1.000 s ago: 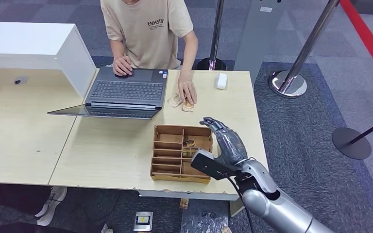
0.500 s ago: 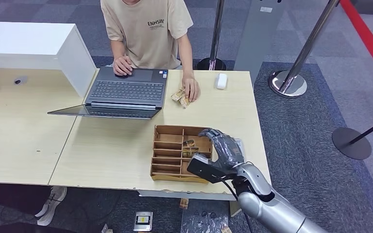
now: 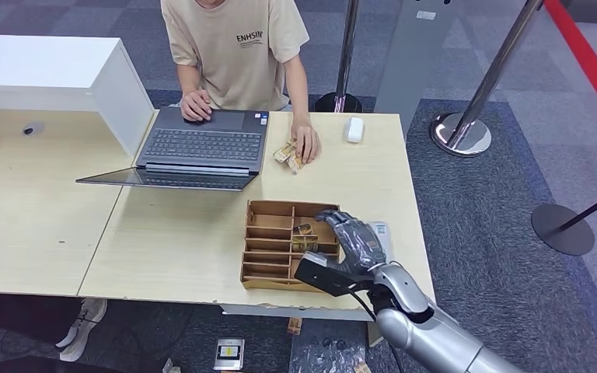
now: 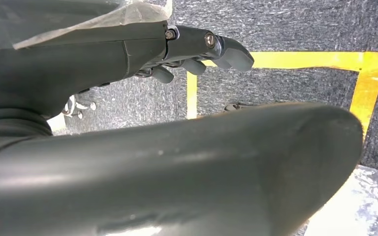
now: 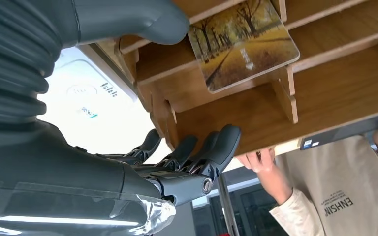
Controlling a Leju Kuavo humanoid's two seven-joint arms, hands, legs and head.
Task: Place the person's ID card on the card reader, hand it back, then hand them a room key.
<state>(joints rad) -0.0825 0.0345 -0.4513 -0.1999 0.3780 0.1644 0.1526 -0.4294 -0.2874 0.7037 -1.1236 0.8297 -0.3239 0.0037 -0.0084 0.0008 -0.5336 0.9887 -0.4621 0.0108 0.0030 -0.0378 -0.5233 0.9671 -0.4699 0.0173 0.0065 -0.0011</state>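
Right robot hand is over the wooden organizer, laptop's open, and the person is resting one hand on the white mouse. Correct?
One error: the person's hand rests on the small cards beside the laptop, not on the white mouse, which lies untouched further along the table; the head view shows this. The right robot hand is over the wooden organizer, and the laptop is open.

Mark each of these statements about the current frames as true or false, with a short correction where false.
1. The right hand is over the wooden organizer tray. True.
2. The right hand holds a card. False: its fingers are spread, nothing in them.
3. A card with an autumn-trees picture lies in a tray compartment. True.
4. The laptop is closed. False: it lies open, keyboard showing.
5. The person's hand rests on cards on the table. True.
6. The white card reader sits left of the tray. False: it sits at the tray's right side.
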